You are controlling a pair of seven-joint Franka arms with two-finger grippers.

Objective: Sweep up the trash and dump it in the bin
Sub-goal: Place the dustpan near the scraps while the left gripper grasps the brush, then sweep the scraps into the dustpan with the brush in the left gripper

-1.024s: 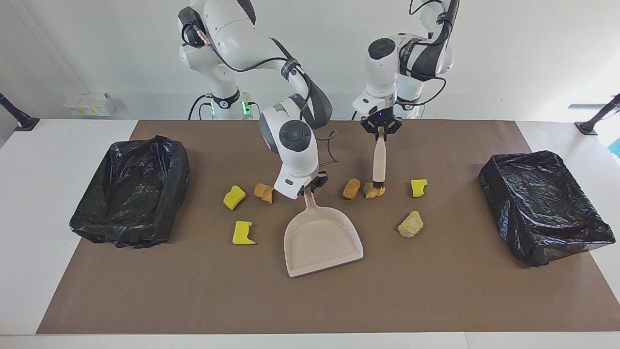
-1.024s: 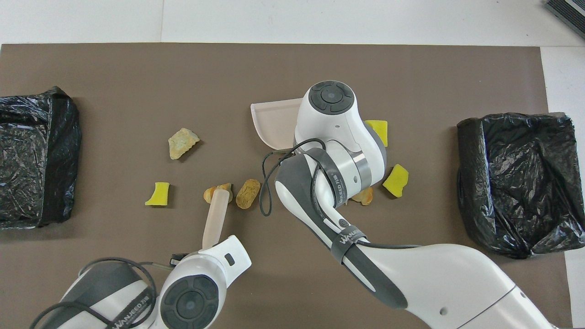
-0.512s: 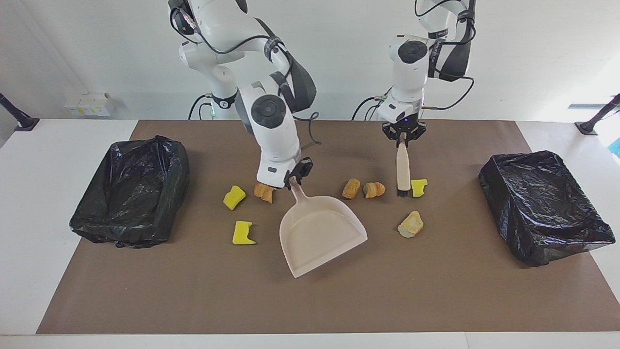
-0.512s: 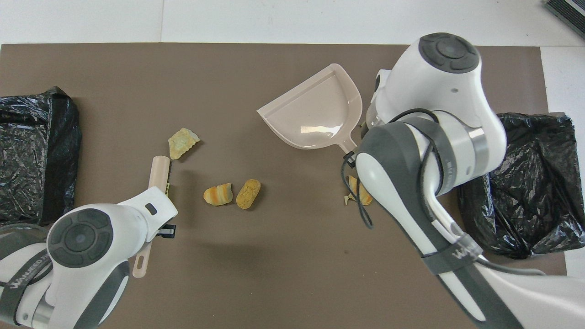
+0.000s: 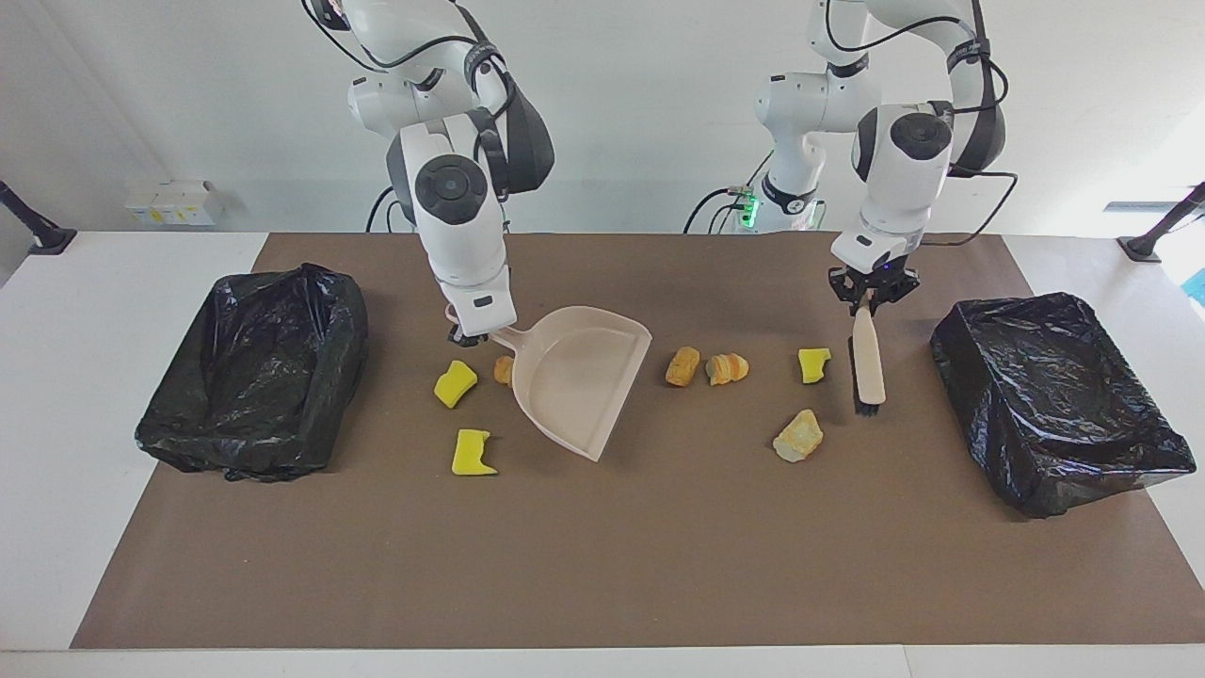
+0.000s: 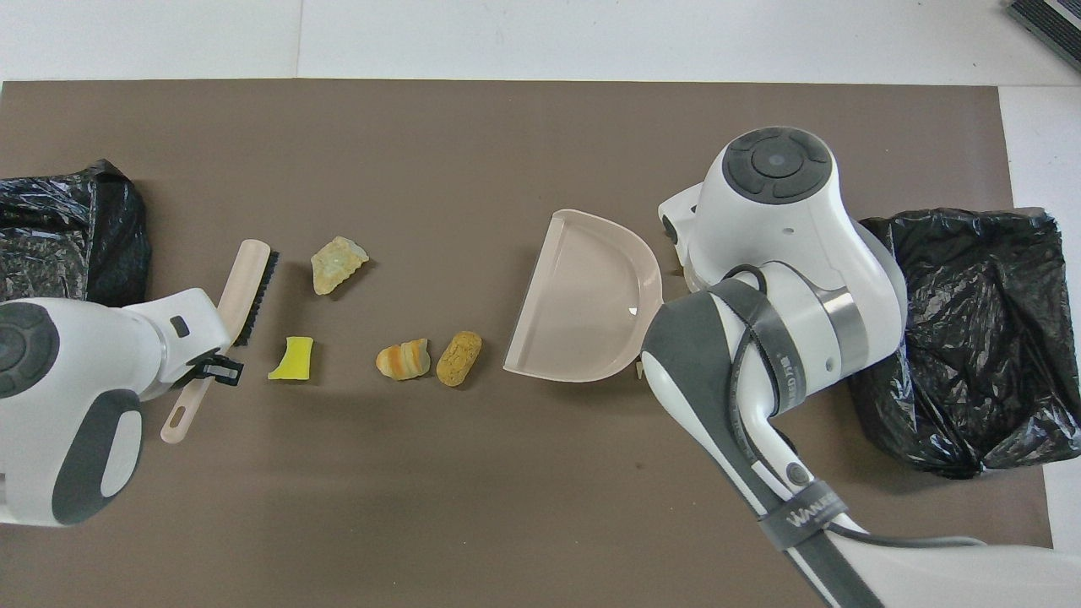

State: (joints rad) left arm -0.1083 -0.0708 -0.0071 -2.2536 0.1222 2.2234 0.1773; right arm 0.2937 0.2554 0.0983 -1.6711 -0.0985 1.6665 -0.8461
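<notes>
My right gripper [image 5: 468, 334] is shut on the handle of the beige dustpan [image 5: 579, 377], which is tilted with its mouth toward two orange-tan lumps [image 5: 683, 366] [image 5: 728, 367] in the middle of the mat. My left gripper [image 5: 864, 303] is shut on the brush [image 5: 867, 363], whose bristles hang low beside a yellow sponge chunk [image 5: 814, 364], on the side toward the left arm's end. A pale lump [image 5: 798, 436] lies farther from the robots. Two yellow chunks [image 5: 455, 383] [image 5: 471, 452] and a half-hidden orange lump [image 5: 504, 369] lie by the dustpan's handle. In the overhead view the brush [image 6: 245, 287] and dustpan [image 6: 583, 295] show.
One black-bagged bin [image 5: 254, 372] stands at the right arm's end of the brown mat, another [image 5: 1059, 400] at the left arm's end. White boxes [image 5: 174, 201] sit off the mat near the wall.
The right arm swung the dustpan toward its own end and turned its mouth toward the middle lumps. The left gripper carried the brush from the orange lump past the yellow chunk toward its own end.
</notes>
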